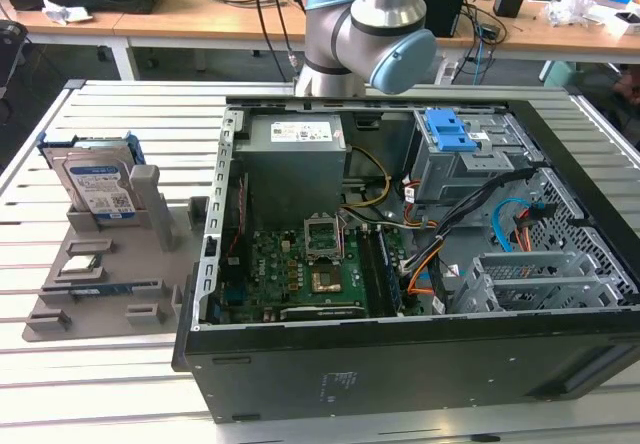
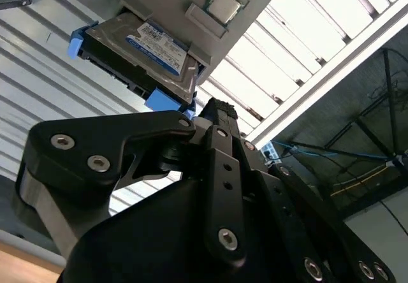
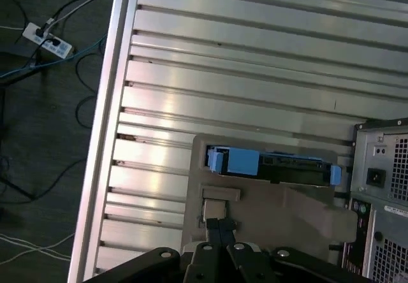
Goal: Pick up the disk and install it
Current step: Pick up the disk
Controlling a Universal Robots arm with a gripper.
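I see the disk (image 1: 95, 184) standing on edge in a slot of the grey fixture tray (image 1: 110, 299). The tray sits on the slatted table (image 1: 100, 114), to the exterior view's left of the open computer case (image 1: 400, 374). In the first wrist view the gripper (image 3: 220, 224) hangs apart from the disk (image 3: 274, 167), tips pressed together on nothing.

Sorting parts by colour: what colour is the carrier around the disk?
Bright blue carrier, clearest in the second wrist view.

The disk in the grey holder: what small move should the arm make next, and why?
Probably ease the gripper closer to the disk, lining up over its blue carrier. The disk stands on edge in the grey holder, untouched, and the gripper hangs apart from it.
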